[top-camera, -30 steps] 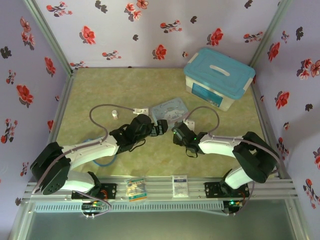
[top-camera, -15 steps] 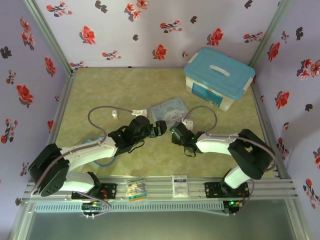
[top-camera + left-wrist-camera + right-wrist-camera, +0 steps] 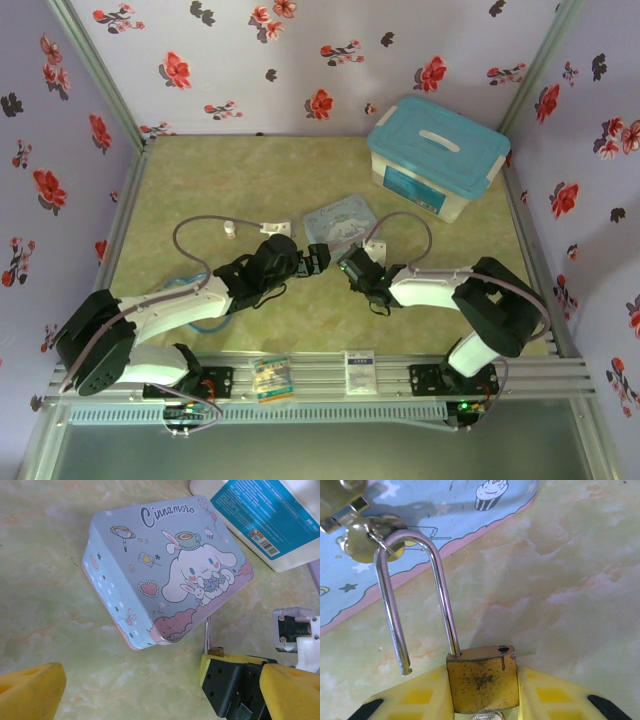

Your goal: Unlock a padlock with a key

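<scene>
The brass padlock (image 3: 480, 680) is clamped between the yellow fingers (image 3: 415, 700) of my right gripper (image 3: 482, 702), which is shut on its body. Its silver shackle (image 3: 440, 595) stands sprung open, with one end free, and is hooked through the latch ring (image 3: 367, 537) of the light-blue cartoon tin (image 3: 165, 565). A sliver of silver metal shows under the padlock; I cannot tell if it is the key. My left gripper (image 3: 160, 695) is open beside the tin's near corner. From above, the left gripper (image 3: 318, 258) and the right gripper (image 3: 346, 266) nearly meet below the tin (image 3: 340, 217).
A white storage box with a teal lid (image 3: 438, 155) stands at the back right. A small white cylinder (image 3: 230, 229) and a white bracket (image 3: 281, 226) lie left of the tin. Blue tubing (image 3: 205, 322) loops under the left arm.
The right gripper has edged a little left toward the left gripper with the padlock in it. The left arm has shifted slightly. The right gripper has closed further; the left is still open.
</scene>
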Robot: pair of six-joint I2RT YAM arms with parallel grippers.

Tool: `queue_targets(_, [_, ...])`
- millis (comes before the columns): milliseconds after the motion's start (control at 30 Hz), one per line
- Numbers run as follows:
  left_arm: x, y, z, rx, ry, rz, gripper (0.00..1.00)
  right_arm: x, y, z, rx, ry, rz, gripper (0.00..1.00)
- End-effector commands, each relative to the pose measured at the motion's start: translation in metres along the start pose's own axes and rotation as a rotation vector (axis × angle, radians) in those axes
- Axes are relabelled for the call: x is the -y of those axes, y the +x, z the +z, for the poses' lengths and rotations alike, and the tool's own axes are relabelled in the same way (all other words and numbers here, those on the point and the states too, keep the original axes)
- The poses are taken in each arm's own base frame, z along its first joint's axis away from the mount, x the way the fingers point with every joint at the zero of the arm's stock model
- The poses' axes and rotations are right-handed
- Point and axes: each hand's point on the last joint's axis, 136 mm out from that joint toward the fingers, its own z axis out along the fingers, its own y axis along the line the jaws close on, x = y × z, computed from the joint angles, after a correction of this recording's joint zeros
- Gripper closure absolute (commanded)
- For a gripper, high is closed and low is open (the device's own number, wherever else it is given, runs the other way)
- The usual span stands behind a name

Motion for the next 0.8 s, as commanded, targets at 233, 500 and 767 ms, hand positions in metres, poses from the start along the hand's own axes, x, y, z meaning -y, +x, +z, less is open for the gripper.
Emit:
queue_targets(233, [-0.016,-0.037,0.026,0.057,-0.143,0.089,0.01,-0.029,0.005,0.003,0.001,-0.191,0.172,0.76])
queue_targets(500, [-0.034,-0.034,0.087,0.007,-0.253,0.188,0.1,-0.048,0.004,0.01,-0.014,-0.269,0.312,0.78])
queue_targets(767, [-0.058,-0.013,0.099,-0.049,-0.329,0.233,0.38,-0.061,-0.007,0.016,0.008,-0.282,0.34,0.8])
